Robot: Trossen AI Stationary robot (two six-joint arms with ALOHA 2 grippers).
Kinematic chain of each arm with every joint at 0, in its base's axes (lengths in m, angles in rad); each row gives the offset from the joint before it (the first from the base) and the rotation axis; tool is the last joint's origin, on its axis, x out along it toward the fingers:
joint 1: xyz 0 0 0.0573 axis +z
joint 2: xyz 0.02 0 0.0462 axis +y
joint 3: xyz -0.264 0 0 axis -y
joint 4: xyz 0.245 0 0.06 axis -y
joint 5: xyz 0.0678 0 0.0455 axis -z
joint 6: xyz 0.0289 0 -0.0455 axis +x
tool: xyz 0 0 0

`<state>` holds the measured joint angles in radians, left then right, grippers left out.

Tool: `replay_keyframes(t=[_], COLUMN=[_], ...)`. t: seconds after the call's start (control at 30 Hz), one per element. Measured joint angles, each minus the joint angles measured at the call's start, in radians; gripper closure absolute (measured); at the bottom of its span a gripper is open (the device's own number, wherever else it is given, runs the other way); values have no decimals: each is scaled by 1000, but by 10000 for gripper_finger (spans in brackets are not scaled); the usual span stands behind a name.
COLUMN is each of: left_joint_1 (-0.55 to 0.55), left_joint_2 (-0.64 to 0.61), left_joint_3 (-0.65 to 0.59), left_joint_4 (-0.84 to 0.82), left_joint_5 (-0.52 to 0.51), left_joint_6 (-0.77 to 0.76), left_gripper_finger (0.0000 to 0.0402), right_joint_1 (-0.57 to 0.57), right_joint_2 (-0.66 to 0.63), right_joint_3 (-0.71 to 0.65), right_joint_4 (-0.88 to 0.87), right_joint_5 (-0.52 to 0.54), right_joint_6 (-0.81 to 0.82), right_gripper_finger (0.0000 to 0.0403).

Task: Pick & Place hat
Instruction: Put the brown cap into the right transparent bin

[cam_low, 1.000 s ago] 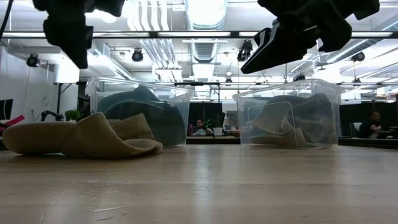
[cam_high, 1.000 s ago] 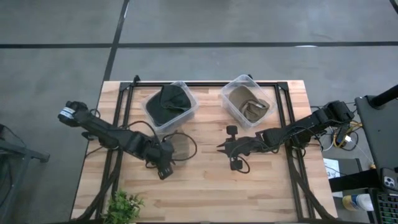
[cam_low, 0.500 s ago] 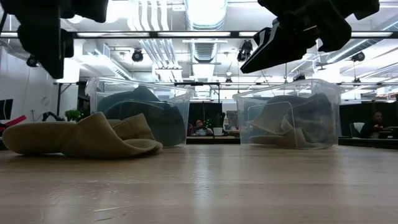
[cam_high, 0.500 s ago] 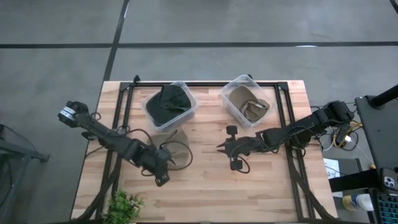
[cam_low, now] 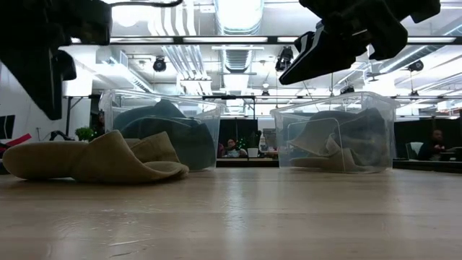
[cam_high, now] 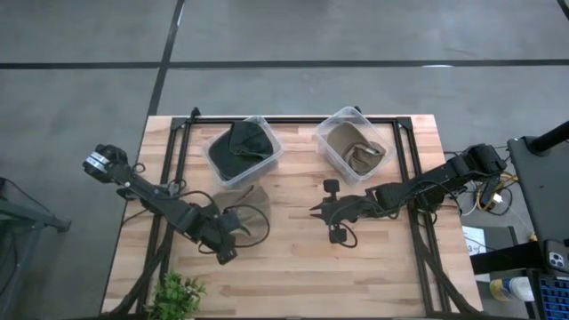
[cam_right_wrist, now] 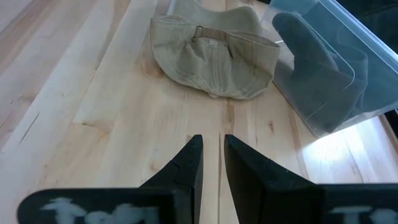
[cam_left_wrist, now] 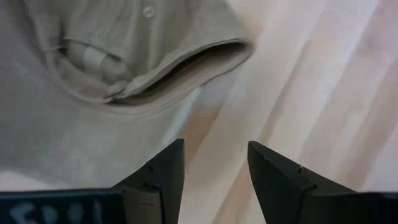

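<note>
On the desk, just in front of the left bin, lies a tan hat, flat on the wood with its strap side showing in the right wrist view. The left gripper hovers just beside the hat's near edge; its jaws stand open with nothing between them, and in the left wrist view the hat's brim opening sits just beyond the fingertips. The left bin holds a dark hat; the right bin holds another tan hat. The right gripper hangs above mid-desk, well apart from the loose hat, pointing toward it. Its jaws are nearly closed, a narrow gap between them, holding nothing. A small plant stands at the desk's front left corner.
</note>
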<state>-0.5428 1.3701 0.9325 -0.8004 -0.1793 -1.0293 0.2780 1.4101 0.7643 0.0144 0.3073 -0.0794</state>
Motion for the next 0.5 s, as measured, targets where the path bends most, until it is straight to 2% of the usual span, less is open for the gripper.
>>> replay_keyframes(t=[0.2, 0.5], left_joint_1=[2, 2], left_joint_2=[0, 0], left_joint_3=[-4, -8], left_joint_4=[-25, -70], left_joint_5=[-10, -83], left_joint_6=[12, 75], left_gripper_finger=[234, 234], right_joint_1=[0, 0], right_joint_2=[0, 0], right_joint_3=[0, 0], right_joint_4=[1, 21], right_joint_5=[0, 0], right_joint_6=[-9, -2], right_gripper_finger=[342, 342])
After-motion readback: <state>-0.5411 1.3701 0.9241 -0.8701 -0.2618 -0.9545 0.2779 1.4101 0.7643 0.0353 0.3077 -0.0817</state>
